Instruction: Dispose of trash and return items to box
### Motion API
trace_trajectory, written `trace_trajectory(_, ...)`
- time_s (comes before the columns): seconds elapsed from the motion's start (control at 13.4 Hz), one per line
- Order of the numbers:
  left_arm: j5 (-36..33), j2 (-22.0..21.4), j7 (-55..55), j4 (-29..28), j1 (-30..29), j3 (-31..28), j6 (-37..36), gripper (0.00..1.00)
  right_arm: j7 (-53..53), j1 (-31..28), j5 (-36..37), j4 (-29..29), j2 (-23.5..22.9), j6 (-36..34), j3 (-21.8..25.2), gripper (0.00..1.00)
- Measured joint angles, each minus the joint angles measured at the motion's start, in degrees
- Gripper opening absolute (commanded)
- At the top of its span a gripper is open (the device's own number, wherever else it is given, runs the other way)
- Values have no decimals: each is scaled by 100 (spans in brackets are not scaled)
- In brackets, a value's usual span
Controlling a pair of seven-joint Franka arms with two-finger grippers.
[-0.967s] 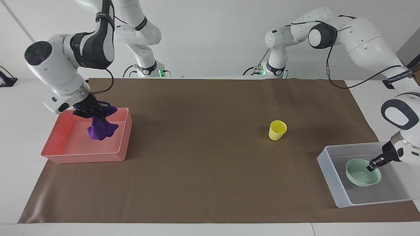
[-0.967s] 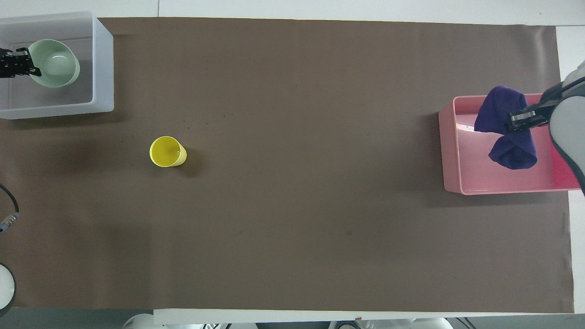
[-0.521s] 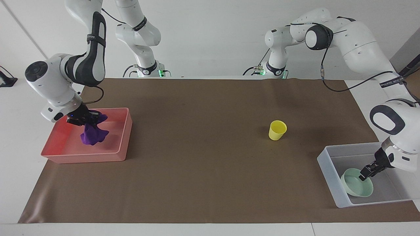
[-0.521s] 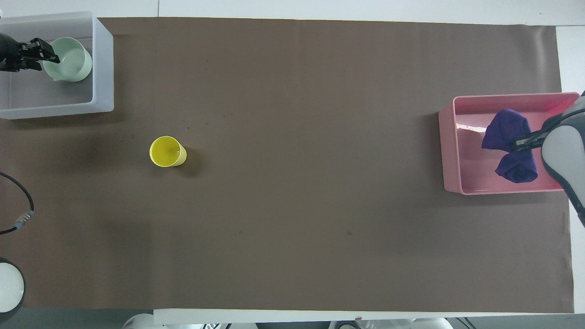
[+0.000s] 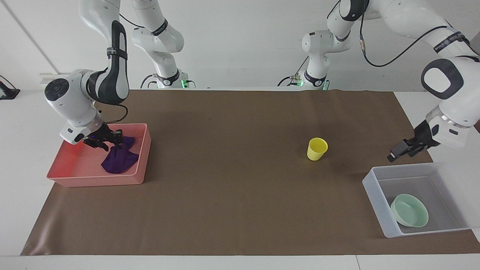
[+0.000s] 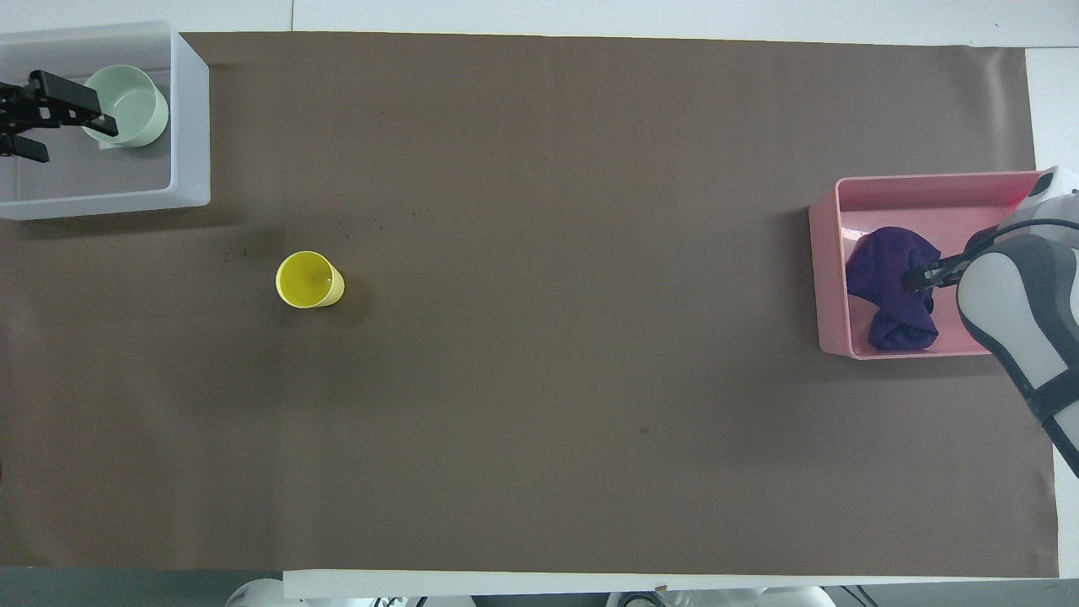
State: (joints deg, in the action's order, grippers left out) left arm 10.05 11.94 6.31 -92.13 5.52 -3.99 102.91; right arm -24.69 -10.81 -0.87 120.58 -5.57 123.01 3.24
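The deep-purple rag (image 5: pixel 119 160) lies crumpled on the floor of the pink tray (image 5: pixel 93 182) at the right arm's end of the table. My right gripper (image 5: pixel 108 139) is low over the tray, right at the rag's top fold (image 6: pixel 889 278). The mint-green bowl (image 5: pixel 409 215) sits upright in the translucent box (image 5: pixel 369 183) at the left arm's end. My left gripper (image 5: pixel 396 152) is open and empty, raised over the box (image 6: pixel 190 126) beside the bowl (image 6: pixel 126 105). The yellow cup (image 5: pixel 317 149) stands upright on the mat, nearer to the robots than the box.
A brown mat (image 5: pixel 232 195) covers the table. The pink tray (image 6: pixel 822 287) and the box stand at its two ends, with the cup (image 6: pixel 308 280) on the mat between them, closer to the box.
The right gripper lowered the rag into the pink tray, where it now lies. The left gripper set the bowl in the box, let go and rose away.
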Motion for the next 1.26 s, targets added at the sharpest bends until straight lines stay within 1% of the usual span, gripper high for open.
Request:
trace_trajectory(0.07,-41,-343,177,-586,396,2,74,100,23,16,-18,-172,22,-236,-20,95)
trace_trajectory(0.15,-85,-644,414,-1233,797,4,435,100,161,81,-42,-413,51,-547,-34,95)
trace_trajectory(0.3,-124,-1095,804,-2634,1417,13,1832,100,668,351,-88,-932,99,-1136,-51,95)
trace_trajectory(0.37,-126,-1218,874,-3247,1577,14,2466,99,957,551,-99,-1155,112,-1379,-57,95)
trace_trajectory(0.45,-126,-1271,882,-3685,1627,12,2887,99,1242,742,-100,-1355,117,-1584,-65,95)
trace_trajectory(0.52,-126,-1276,873,-3938,1627,-5,3119,99,1462,910,-101,-1540,117,-1762,-73,95)
trace_trajectory(0.6,-125,-1283,861,-4042,1620,-29,3247,99,1642,1064,-101,-1723,116,-1958,-76,95)
trace_trajectory(0.74,-126,-1303,834,-4055,1595,-57,3255,73,1857,1223,-100,-2023,115,-2329,-81,95)
trace_trajectory(0.89,-127,-1330,831,-4070,1592,-66,3296,73,1866,1210,-86,-2319,114,-2788,-75,95)
trace_trajectory(1.04,-130,-1355,830,-4111,1564,-88,3341,71,1862,1193,-34,-2740,129,-3429,-60,95)
trace_trajectory(1.12,-130,-1358,830,-4119,1555,-91,3356,67,1845,1193,-11,-2887,158,-3657,-58,95)
trace_trajectory(1.19,-130,-1358,830,-4122,1550,-91,3368,59,1774,1195,29,-2970,208,-3840,-58,95)
trace_trajectory(1.26,-142,-1356,828,-4138,1535,-93,3386,54,1628,1196,76,-3006,269,-3995,-59,95)
